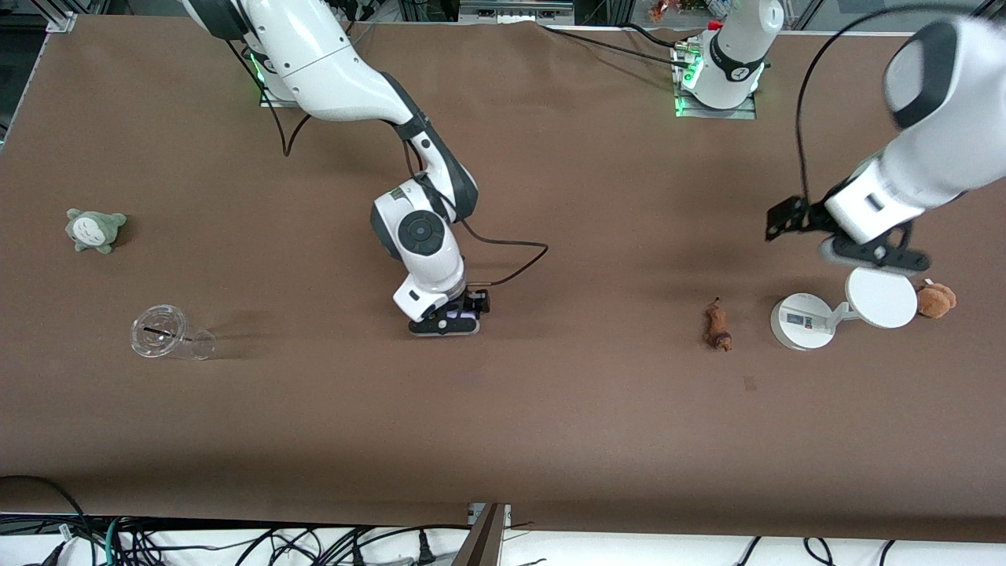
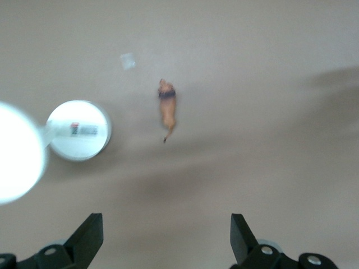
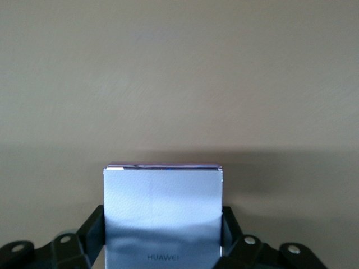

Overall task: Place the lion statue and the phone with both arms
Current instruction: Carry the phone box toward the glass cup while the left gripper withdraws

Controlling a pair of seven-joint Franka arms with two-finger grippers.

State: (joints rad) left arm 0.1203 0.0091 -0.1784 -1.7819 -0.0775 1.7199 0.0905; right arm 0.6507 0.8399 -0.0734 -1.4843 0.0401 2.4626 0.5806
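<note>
The lion statue (image 1: pixel 717 326), a small reddish-brown figurine, lies on the brown table toward the left arm's end, beside a white device. In the left wrist view the lion statue (image 2: pixel 167 109) lies well apart from the fingers. My left gripper (image 1: pixel 872 253) (image 2: pixel 166 221) hangs open and empty high over the table behind the white device. My right gripper (image 1: pixel 448 321) (image 3: pixel 162 216) is down low at the middle of the table, shut on the phone (image 3: pixel 162 213). Only a pale lavender sliver of the phone (image 1: pixel 462 321) peeks out between the fingers in the front view.
The white round-based device (image 1: pixel 802 321) carries a disc (image 1: pixel 882 297), with a tan plush toy (image 1: pixel 935 300) beside it. Toward the right arm's end sit a grey-green plush toy (image 1: pixel 94 229) and a clear cup (image 1: pixel 169 334) standing upright.
</note>
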